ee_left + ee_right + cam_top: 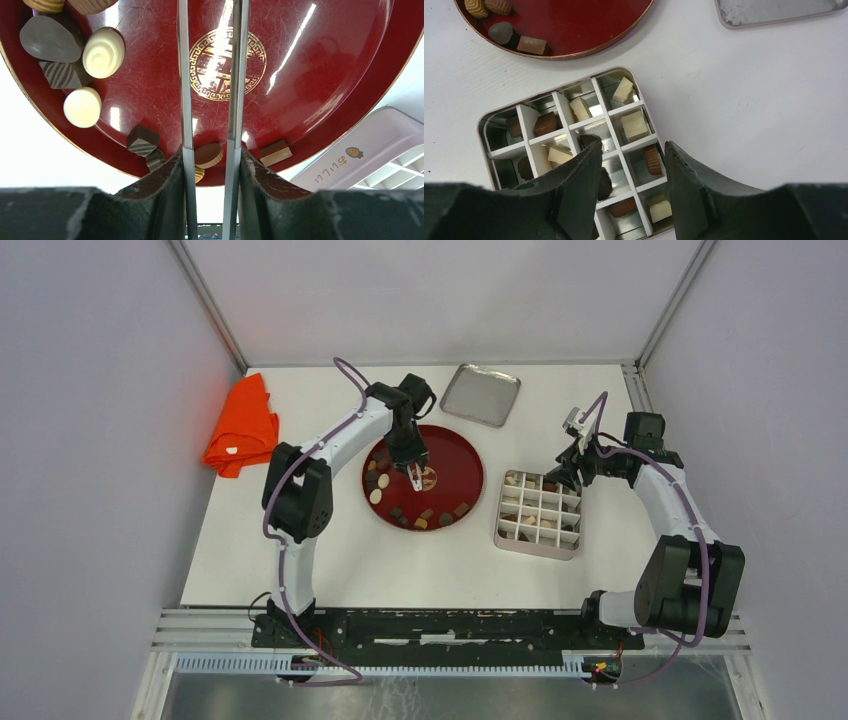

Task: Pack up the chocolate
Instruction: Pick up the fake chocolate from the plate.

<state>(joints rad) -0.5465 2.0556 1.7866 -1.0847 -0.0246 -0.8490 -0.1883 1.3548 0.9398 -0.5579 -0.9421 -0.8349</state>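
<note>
"While you have all three feeds up, where is the chocolate (103, 52)?"

"It's in two lots, as I see it. Some lies on the red plate (468, 462): cream, dark and tan pieces along its left side and near rim in the top view. The gold emblem in the middle is bare. Others sit in the divided box (602, 102) just right of the plate, spread among its compartments. Nearly every compartment in view holds a piece."

"And your left gripper?"

"My left gripper (416, 478) hangs over the middle of the plate. Its thin fingers (184, 100) run parallel with a narrow gap. Through that gap I see the emblem and one round tan piece lying on the plate. The tips run off the top of the wrist view and are too small from above, so I cannot tell whether anything is pinched there."

"Right side?"

"My right gripper (633, 147) is over the box with its jaws about half open. Nothing is between them but the compartments below."

"Anything else on the table (340, 560)?"

"A shallow metal tray (481, 394) lies beyond the plate and box, apart from both. An orange cloth (242, 426) is bunched at the far left."
</note>
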